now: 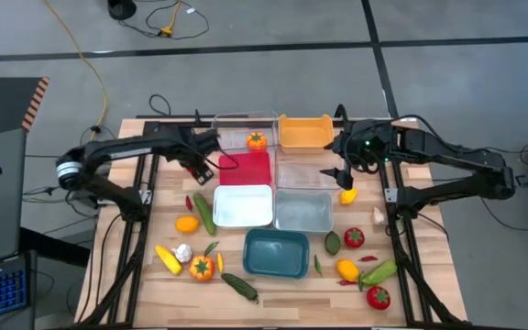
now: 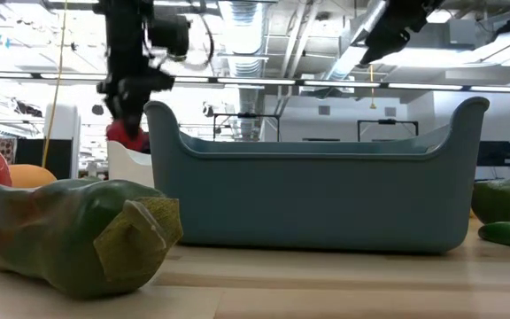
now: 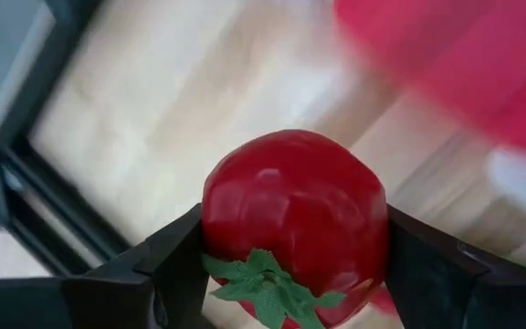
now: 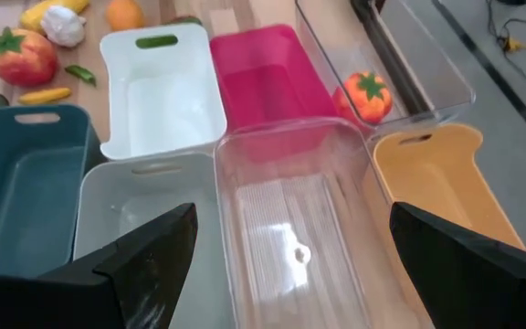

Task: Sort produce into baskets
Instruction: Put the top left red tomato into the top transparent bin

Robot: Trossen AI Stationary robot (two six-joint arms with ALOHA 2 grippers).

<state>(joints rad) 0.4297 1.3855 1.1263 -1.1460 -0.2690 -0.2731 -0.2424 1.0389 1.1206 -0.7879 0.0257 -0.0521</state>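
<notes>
Beside the red basket [image 1: 246, 168], a red tomato [image 3: 292, 224] is gripped by the left gripper [image 3: 281, 274]; the right gripper [image 4: 286, 251] is held open, one orange tomato [image 1: 257, 140] is binned, and most produce is left unsorted.

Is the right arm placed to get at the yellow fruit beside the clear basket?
Probably yes: the right gripper hangs open well above the yellow fruit, with nothing between them.

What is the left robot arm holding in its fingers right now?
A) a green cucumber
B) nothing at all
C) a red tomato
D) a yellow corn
C: the left wrist view shows the left gripper with its fingers closed on both sides of a red tomato with a green leafy top.
</notes>
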